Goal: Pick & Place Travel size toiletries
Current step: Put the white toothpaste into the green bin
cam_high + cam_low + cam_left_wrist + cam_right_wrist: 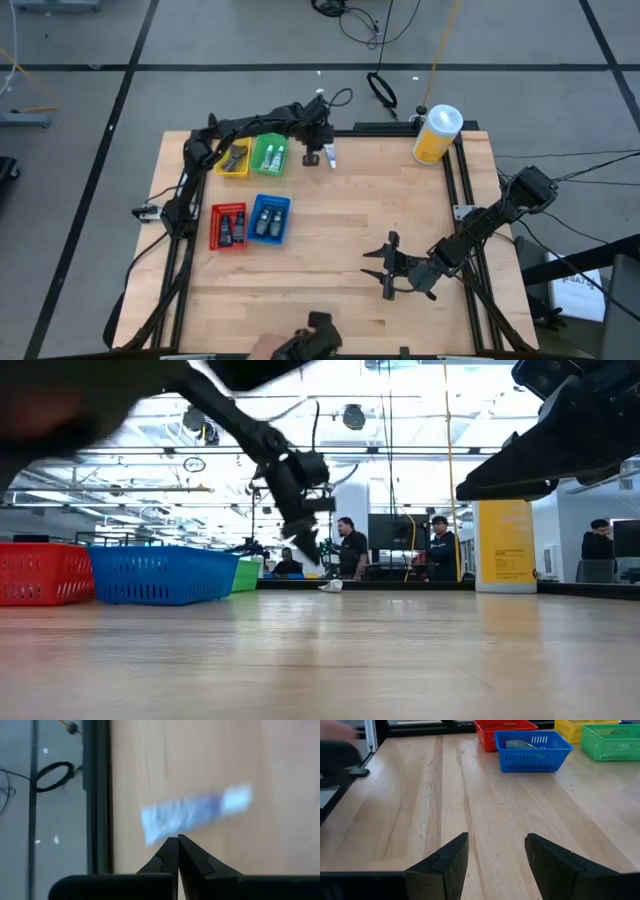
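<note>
White-silver tube (195, 815) was seen lying flat near the worktop's (340, 240) far edge, its long axis crosswise beyond the left hand (178, 840), whose fingers were shut, apparently empty.

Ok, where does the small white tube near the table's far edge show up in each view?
High view: white tube beside the left gripper, right of the green tray.
Low view: pale shape on the far edge, below that gripper.
Left wrist view: blurred tube beyond the shut fingertips.
Right wrist view: not in it.
Shared landmark: left gripper.
</note>
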